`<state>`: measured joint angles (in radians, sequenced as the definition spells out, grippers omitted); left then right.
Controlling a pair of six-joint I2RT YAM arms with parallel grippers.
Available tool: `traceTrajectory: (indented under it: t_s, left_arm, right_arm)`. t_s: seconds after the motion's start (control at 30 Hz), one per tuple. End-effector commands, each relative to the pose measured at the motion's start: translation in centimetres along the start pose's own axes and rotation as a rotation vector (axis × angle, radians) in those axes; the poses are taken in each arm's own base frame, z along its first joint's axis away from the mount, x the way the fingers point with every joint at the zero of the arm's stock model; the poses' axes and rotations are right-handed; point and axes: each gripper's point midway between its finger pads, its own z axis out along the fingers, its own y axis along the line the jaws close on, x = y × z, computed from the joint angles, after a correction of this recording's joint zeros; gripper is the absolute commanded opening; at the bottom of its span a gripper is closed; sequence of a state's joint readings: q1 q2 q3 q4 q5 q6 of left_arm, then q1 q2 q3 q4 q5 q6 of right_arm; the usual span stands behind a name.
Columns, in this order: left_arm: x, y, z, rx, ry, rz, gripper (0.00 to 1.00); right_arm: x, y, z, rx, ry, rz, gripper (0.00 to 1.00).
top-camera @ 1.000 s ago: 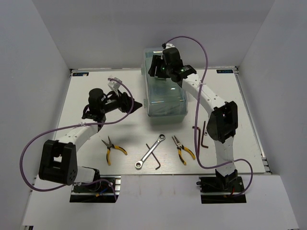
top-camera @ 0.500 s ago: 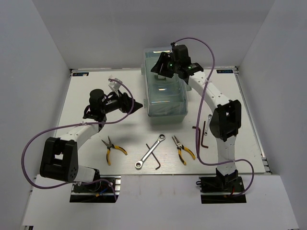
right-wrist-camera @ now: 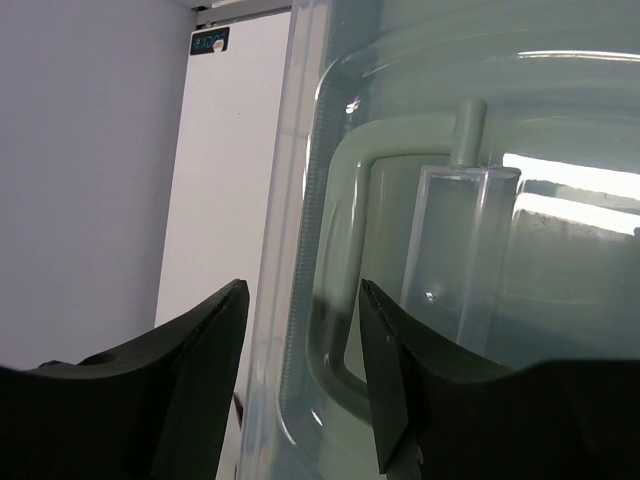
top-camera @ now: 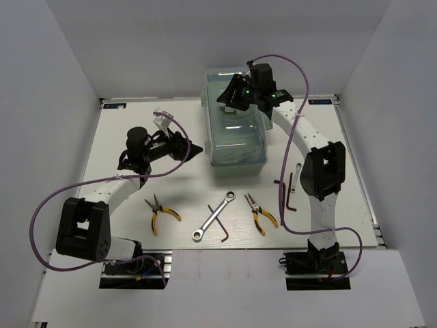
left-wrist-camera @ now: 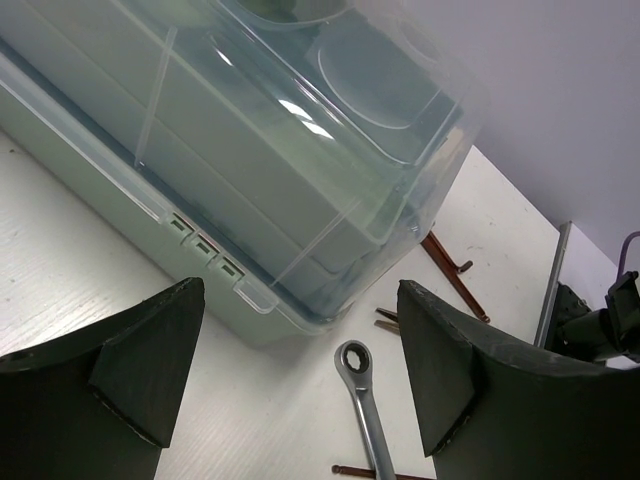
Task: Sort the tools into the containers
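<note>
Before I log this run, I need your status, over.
Left fingers open, empty, beside toolbox. Right fingers open over its closed lid. Tools all on table, unsorted. Lid blocks the trays.

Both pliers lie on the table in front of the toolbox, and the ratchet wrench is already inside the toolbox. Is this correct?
No. The ratchet wrench is not inside the toolbox: the top external view shows it on the table between the left pliers and right pliers.

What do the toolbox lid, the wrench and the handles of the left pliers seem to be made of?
Toolbox lid: clear glossy plastic; interior shows through, with glare.
Wrench: bare metal, shiny silver.
Left pliers' handles: probably rubber or plastic sleeves, yellow and black.
</note>
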<state>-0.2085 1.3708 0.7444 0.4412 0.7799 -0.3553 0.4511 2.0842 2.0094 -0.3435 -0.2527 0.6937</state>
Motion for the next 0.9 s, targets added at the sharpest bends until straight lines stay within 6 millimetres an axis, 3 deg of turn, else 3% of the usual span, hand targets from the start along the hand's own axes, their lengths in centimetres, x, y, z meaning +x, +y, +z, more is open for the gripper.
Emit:
traceTrajectory:
  t_s: [0.0,0.6,0.87]
  left_arm:
    - [-0.7,-0.1,-0.4,-0.022,-0.025,0.034,0.88]
    - [-2.9,2.2,3.1,-0.019,-0.057,-0.011,0.88]
    - [-1.4,2.7,6.5,-0.013,-0.011,-0.039,0.86]
  right_arm:
    - [-0.7,0.2,-1.0,0.019,-0.030,-0.043,0.55]
    - [0.9,1.4,-0.3,-0.014,0.006,-0.083,0.56]
    - [1.1,2.0,-0.5,-0.056,0.026,-0.056,0.56]
